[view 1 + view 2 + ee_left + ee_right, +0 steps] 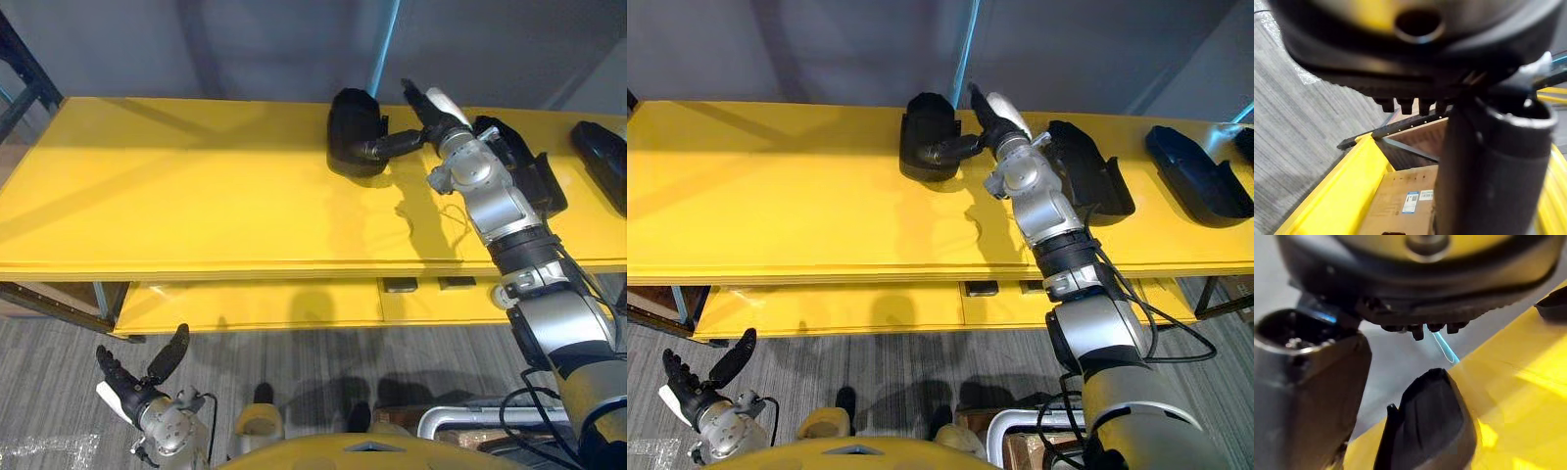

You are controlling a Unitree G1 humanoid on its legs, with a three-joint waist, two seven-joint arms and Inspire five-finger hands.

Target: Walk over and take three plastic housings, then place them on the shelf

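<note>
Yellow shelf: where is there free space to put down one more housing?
Bare: the shelf left of the middle housing, up to its left end. Crowded: right of it, with the right hand, a second housing and a far-right housing.

Bright, even light came down from overhead onto the yellow shelf top [196, 196], and the paint threw it back, with a pale sheen along the front edge. Soft diagonal bands of shade crossed its left end. The black housing [353, 132] dropped a short, soft shadow right at its foot. Below, the lower shelf [245, 305] sat in the top's shade, and the grey floor [59, 343] looked dimmer. In the right wrist view, glare burned on the yellow, and the blue strip [1442, 346] glowed against the wall.
</note>
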